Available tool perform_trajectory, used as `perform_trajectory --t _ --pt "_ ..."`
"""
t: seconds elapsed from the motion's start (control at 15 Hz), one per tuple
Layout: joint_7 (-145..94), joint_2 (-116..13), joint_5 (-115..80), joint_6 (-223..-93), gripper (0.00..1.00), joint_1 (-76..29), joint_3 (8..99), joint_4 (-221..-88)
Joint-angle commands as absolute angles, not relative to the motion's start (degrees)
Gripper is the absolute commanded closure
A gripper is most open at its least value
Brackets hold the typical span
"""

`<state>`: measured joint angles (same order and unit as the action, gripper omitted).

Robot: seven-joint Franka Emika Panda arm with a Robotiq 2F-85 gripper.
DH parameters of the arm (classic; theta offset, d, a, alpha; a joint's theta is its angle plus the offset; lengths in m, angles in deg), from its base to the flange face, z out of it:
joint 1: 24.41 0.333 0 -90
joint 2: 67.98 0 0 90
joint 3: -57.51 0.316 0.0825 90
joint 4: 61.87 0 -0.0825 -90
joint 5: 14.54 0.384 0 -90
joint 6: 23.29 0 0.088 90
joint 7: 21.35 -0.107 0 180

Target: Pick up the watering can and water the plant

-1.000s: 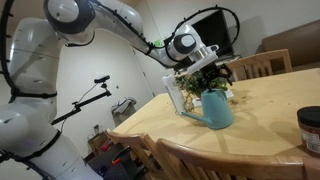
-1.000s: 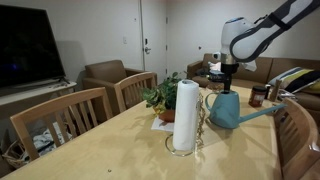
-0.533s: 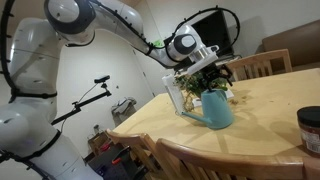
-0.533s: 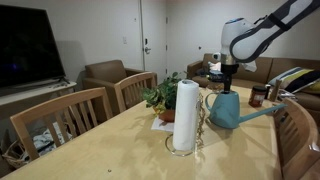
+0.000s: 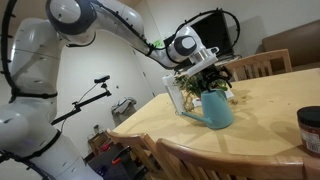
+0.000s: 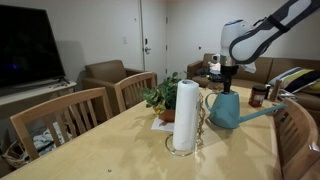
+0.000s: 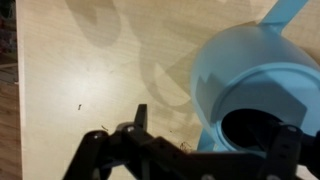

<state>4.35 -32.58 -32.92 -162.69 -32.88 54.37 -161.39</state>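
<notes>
watering can (image 6: 228, 108) stood upright on the wooden table (image 6: 120, 150), just right of the plant (image 6: 160, 97) in that exterior view, near the table's far edge. teal-blue plastic, cone body wider at the base, long thin spout running out to the right and away from the plant. in the wrist view the can (image 7: 255, 90) showed a dark open top, with the spout leaving at the upper right.

gripper (image 6: 226, 80) hung right over the can, jaws spread wide, the can's rim between them. wrist view agreed: the gripper (image 7: 212, 132) had one finger over bare table and the other over the can's opening. no contact that i could see.

handling, as a guess: thin stiff plastic, smooth, so likely slippery on the tapered wall. light if empty, water level not visible. the rim or the handle looked like the best hold. the handle seemed to sit on the side opposite the spout, hard to make out. a hold near the top would let it tip for pouring.

paper towel roll (image 6: 185, 115) stood nearer the camera, dark jar (image 6: 258, 97) further right.
</notes>
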Motion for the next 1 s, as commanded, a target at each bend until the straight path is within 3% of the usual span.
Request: perform_trajectory --t 0.0,0.13,0.2,0.27,0.87,0.93 --pt "5.33 -32.33 -31.49 -162.72 0.0 -33.58 55.15 -160.99" --pt "5.65 -32.32 -31.01 -162.62 0.0 -33.8 55.36 -160.92" --pt "5.11 -32.31 -30.88 -162.95 0.09 -33.72 55.22 -160.93" --pt "5.62 -32.34 -30.34 -162.75 0.28 -33.97 55.53 -160.91" --pt "5.73 -32.49 -29.74 -162.7 0.97 -33.8 55.86 -161.24" --pt "5.48 -32.48 -29.89 -162.77 1.0 -33.67 55.77 -161.26"
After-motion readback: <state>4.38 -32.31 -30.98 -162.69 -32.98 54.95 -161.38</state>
